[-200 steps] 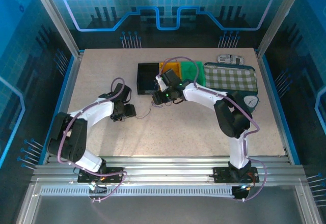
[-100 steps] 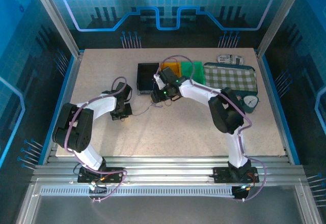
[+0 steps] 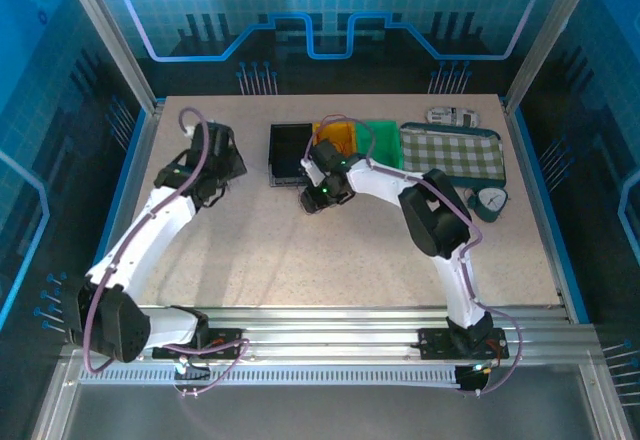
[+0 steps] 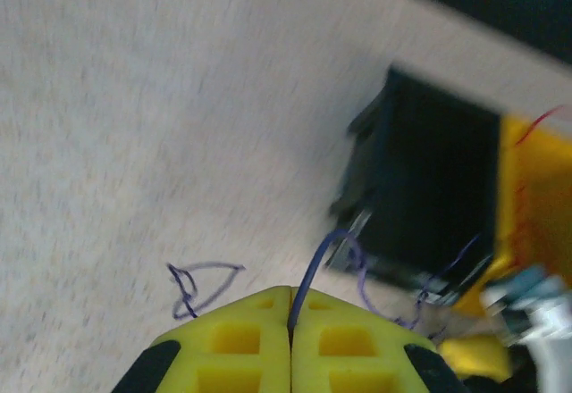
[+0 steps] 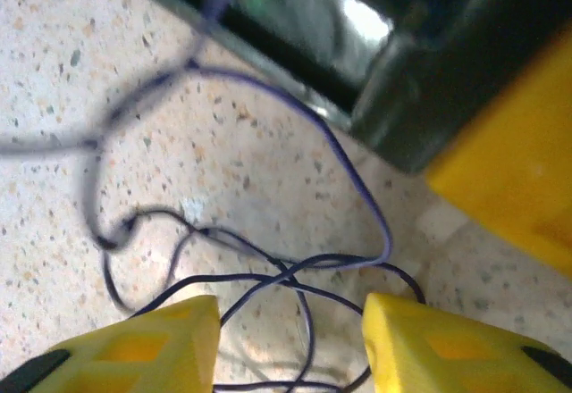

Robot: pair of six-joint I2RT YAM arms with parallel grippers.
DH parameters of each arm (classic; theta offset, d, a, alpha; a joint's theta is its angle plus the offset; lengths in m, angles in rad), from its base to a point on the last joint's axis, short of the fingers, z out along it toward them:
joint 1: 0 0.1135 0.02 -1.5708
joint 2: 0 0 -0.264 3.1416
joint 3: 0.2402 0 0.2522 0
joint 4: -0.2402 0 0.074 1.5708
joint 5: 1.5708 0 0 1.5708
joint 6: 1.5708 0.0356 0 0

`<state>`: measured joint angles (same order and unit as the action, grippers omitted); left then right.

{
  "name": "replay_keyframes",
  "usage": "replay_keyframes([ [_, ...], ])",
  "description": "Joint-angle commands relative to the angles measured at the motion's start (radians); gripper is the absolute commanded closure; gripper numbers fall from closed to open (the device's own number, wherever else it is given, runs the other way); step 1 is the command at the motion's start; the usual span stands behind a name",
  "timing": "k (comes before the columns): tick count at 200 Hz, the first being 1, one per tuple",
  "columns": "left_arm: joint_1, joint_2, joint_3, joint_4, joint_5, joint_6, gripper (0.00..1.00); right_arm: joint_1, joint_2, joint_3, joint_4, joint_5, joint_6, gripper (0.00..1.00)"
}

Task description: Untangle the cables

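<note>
Two arms are reaching over the speckled table in the overhead view: the left gripper is hanging left of the black bin, apart from it, while the right gripper is hovering just beside that bin's near edge. A yellow bin is sitting against the black bin's right side, and a green bin is lying farther right of the black bin. From the left wrist, the left gripper's yellow fingers are pressing tightly together and pinching a blue cable, which is rising out of the seam between them and arcing toward the black bin's near corner. More of the cables are trailing in thin purple-blue curls along the black bin's near wall, one small loop is lying on the table well left of the black bin, and a red strand is showing in the yellow bin, right of the black one. From the right wrist, the right gripper's two fingers are standing spread apart, gripping nothing. Several dark blue strands are crossing on the table in the gap between them, just in front of the black bin's corner. One paler strand is sweeping up in a wide curve to the black bin's wall.
</note>
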<state>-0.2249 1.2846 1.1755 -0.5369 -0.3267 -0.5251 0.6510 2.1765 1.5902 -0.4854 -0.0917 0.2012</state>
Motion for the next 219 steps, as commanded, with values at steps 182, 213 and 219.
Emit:
replay_keyframes([
  [182, 0.196, 0.222, 0.637, 0.135, 0.232, -0.082, 1.0, -0.096, -0.311, -0.595, 0.063, 0.116, 0.181, 0.57],
  [213, 0.216, 0.213, 0.672, 0.14, 0.233, -0.036, 1.0, -0.139, -0.333, -0.642, 0.087, 0.118, 0.259, 0.57],
  [219, 0.216, 0.218, 0.681, 0.143, 0.263, -0.034, 1.0, -0.139, -0.335, -0.644, 0.09, 0.119, 0.258, 0.57],
])
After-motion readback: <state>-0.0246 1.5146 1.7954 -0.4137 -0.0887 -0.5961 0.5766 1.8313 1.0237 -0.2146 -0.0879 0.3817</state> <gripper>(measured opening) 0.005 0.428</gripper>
